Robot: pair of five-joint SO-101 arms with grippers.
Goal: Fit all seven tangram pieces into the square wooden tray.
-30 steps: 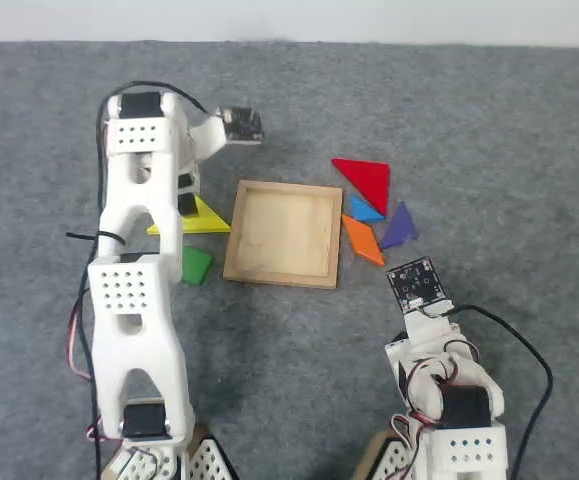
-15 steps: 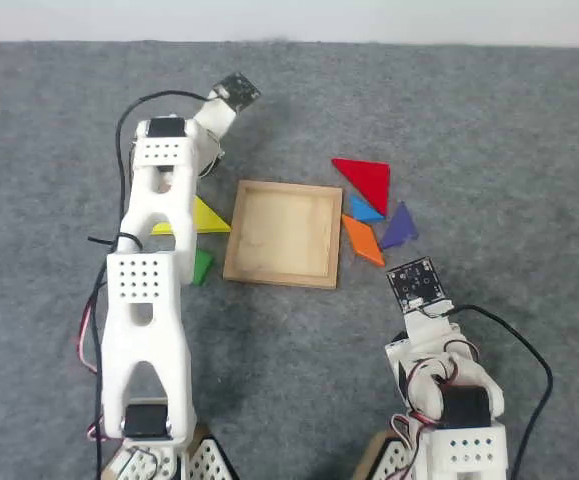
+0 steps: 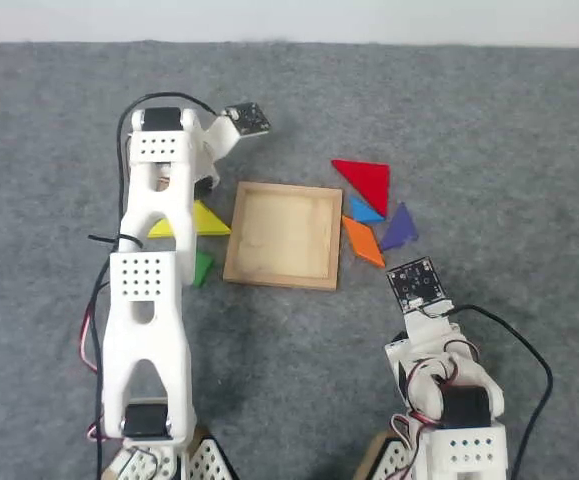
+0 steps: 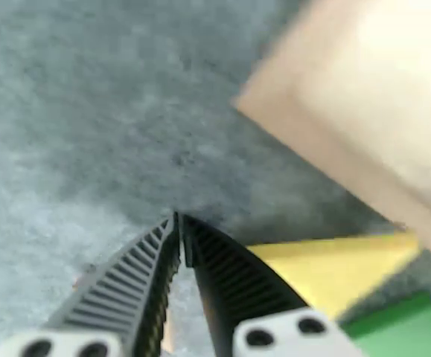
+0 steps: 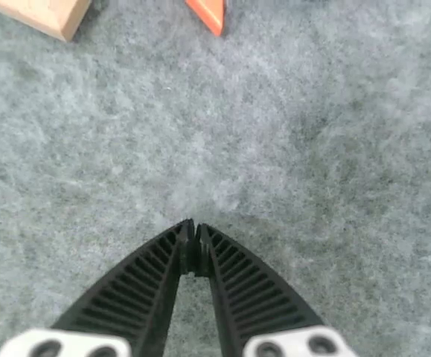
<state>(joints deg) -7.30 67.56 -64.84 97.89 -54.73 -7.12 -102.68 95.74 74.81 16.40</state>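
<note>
- The tray (image 3: 232,238) lies bare on the grey counter (image 3: 489,120); none of the pieces is in it yet.
- Left claw (image 4: 178,219): clenched on nothing, its tips over grey cover just off a tray corner, with the yellow triangle (image 4: 334,260) right beside one jaw.
- Seen from above, the yellow triangle (image 3: 209,218) sits on the tray's left side. Its long edge runs toward the rim and one tip ends just beside it. The green piece (image 3: 202,265) is near it, partly under the left arm.
- My read is that yellow is the left arm's pick. The claw must release first, then close across the triangle's short width, not along the long edge.
- Right claw (image 5: 193,227): clenched and empty, over bare cover off the tray's near right corner, the orange piece (image 5: 208,11) ahead of it.
- On the tray's right side lie the red triangle (image 3: 367,180), blue (image 3: 364,210), purple (image 3: 399,228) and orange, close together. Orange lies against or just beside the rim.
- The cover looks soft and fuzzy, so flat pieces may be hard to get under.
</note>
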